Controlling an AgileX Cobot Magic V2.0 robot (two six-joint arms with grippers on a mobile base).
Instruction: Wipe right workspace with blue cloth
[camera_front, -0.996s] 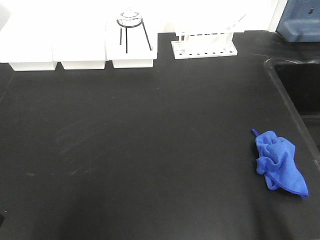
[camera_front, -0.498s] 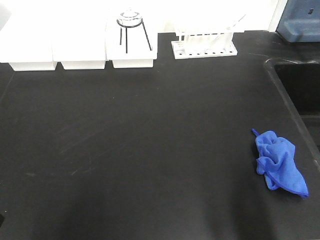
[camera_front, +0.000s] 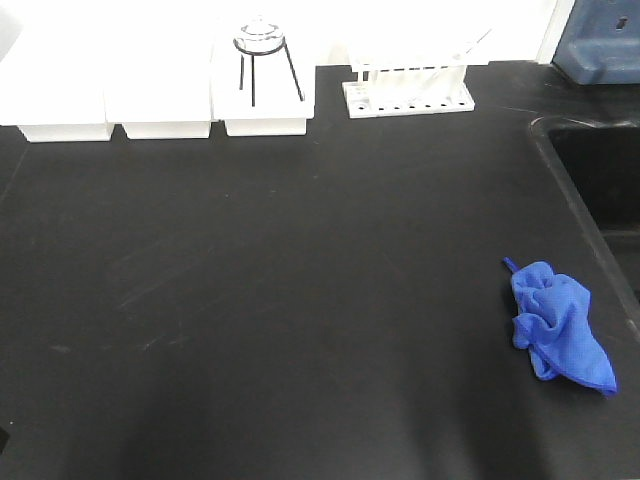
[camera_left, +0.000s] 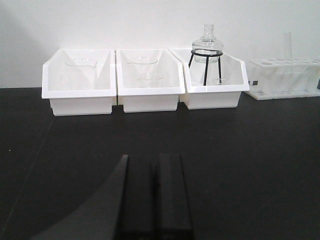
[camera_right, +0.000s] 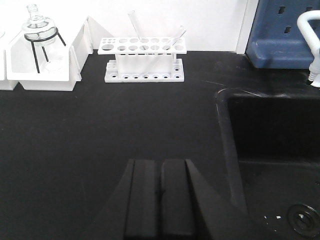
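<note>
Cloth first: the blue cloth (camera_front: 558, 325) lies in a crumpled heap on the black benchtop (camera_front: 300, 300), far to the R side in the front cam. It sits just beside the rim of the black sink (camera_front: 600, 170), on the near side of the sink's rounded corner. A thin loop (camera_front: 509, 265) sticks out at its top L corner, & one pointy end reaches toward the bottom R

L gripper (camera_left: 152, 197) shows at the bottom of the L wrist cam. Its two dark fingers (camera_left: 135, 195) are pressed flat together w/ only a thin line between them. It points at 3 white trays (camera_left: 150, 85) lined up by the back wall. The R-most tray holds a clear glass flask (camera_left: 206, 42) sitting in a black ring stand (camera_left: 205, 67)

R gripper (camera_right: 161, 200) shows at the bottom of the R wrist cam, its fingers (camera_right: 175, 197) also squeezed together side by side. Ahead of it stands a white test tube rack (camera_right: 144, 60) w/ a few glass tubes (camera_right: 135, 25) leaning in it. The sink is to its R, w/ a drain (camera_right: 300, 217) in the bottom. Behind the sink are a blue box-like thing (camera_right: 282, 30) & a white pipe (camera_right: 307, 25); can't tell what they are
</note>
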